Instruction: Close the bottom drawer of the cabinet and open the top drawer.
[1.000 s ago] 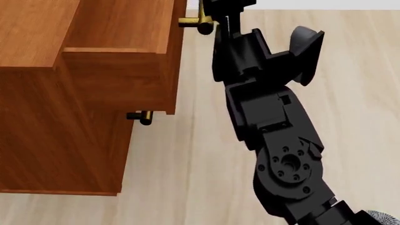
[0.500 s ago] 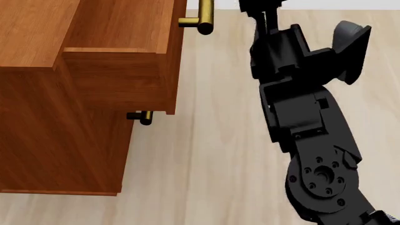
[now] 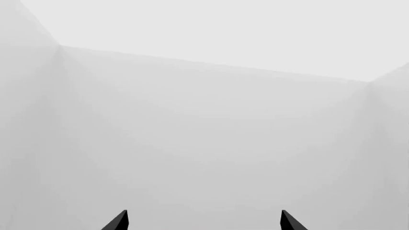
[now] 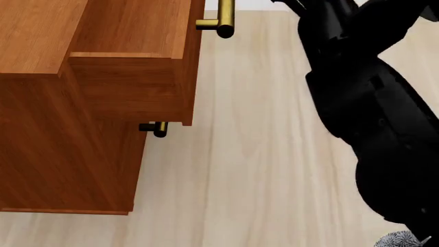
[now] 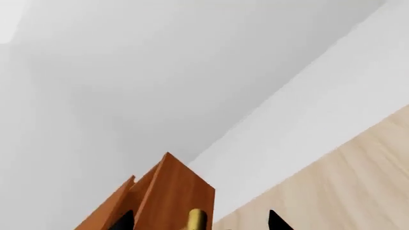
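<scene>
The top drawer [image 4: 130,31] juts well out of the cabinet [image 4: 61,149]; its inside is partly visible. The bottom drawer is closed below it. The right end effector [image 5: 195,221] hangs released near the drawer's brass handle [image 4: 221,20]; the left end effector [image 3: 203,221] is released, facing blank wall.

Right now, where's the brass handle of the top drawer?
In the head view the top drawer's brass handle sits at the upper edge, just right of the pulled-out top drawer, with the right arm further right, apart from it.

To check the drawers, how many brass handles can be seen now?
2. One brass handle is on the pulled-out top drawer; another handle shows below it. A third may be hidden.
</scene>
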{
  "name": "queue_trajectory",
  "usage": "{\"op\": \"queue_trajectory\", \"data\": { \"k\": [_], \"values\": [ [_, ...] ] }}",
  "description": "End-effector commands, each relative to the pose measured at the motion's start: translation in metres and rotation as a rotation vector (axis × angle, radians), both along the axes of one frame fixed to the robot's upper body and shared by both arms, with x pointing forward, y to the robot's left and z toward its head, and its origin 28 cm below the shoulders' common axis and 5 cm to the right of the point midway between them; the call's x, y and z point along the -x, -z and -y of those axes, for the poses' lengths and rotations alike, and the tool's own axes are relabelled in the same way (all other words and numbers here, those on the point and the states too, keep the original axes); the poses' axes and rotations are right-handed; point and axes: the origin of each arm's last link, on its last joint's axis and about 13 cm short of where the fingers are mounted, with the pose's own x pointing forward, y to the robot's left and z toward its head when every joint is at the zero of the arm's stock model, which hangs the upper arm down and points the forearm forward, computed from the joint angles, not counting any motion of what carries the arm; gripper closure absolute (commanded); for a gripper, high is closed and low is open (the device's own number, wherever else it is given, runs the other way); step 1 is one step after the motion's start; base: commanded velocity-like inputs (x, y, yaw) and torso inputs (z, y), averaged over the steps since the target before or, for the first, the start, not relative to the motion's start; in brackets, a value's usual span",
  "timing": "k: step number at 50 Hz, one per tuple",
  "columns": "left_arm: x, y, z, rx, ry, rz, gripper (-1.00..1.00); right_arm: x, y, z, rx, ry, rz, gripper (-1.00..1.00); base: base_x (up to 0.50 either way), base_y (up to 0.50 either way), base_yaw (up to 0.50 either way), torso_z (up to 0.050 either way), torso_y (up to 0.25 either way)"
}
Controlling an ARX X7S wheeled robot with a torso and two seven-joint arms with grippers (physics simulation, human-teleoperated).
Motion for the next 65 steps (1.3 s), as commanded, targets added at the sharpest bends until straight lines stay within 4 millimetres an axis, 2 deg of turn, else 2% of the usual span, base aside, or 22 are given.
{"op": "queue_trajectory", "data": {
  "k": [1, 10, 19, 30, 38, 47, 53, 65],
  "values": [
    [-0.001, 0.001, 0.0, 0.001, 0.002, -0.001, -1.0, 0.003, -0.012, 0.001, 0.243, 0.022, 0.0, -1.0, 0.0, 0.0, 0.0, 0.0, 0.0],
    [0.0, 0.002, 0.001, 0.002, 0.004, 0.0, -1.0, -0.001, -0.02, -0.001, 0.413, 0.0, -0.017, -1.0, 0.0, 0.0, 0.0, 0.0, 0.0],
    [0.0, 0.004, 0.001, 0.002, 0.006, -0.004, -1.0, 0.002, -0.053, -0.001, 0.621, -0.024, 0.008, -1.0, 0.0, 0.0, 0.0, 0.0, 0.0],
    [-0.001, 0.007, 0.001, 0.005, 0.011, -0.009, -1.0, 0.007, -0.076, -0.004, 0.74, -0.041, 0.026, -1.0, 0.0, 0.0, 0.0, 0.0, 0.0],
    [-0.001, 0.008, 0.002, 0.003, 0.016, -0.01, -1.0, 0.005, -0.087, -0.004, 0.825, -0.043, 0.024, -1.0, 0.0, 0.0, 0.0, 0.0, 0.0],
    [-0.001, 0.008, 0.003, 0.003, 0.02, -0.009, -1.0, 0.001, -0.11, -0.012, 0.947, -0.077, 0.032, -1.0, 0.0, 0.0, 0.0, 0.0, 0.0],
    [-0.001, 0.008, 0.002, 0.004, 0.017, -0.01, -1.0, -0.004, -0.116, -0.021, 1.032, -0.123, 0.029, -1.0, 0.0, 0.0, 0.0, 0.0, 0.0],
    [-0.001, 0.006, 0.001, 0.006, 0.015, -0.003, -1.0, -0.015, -0.114, -0.03, 1.096, -0.166, 0.024, -1.0, 0.0, 0.0, 0.0, 0.0, 0.0]
  ]
}}
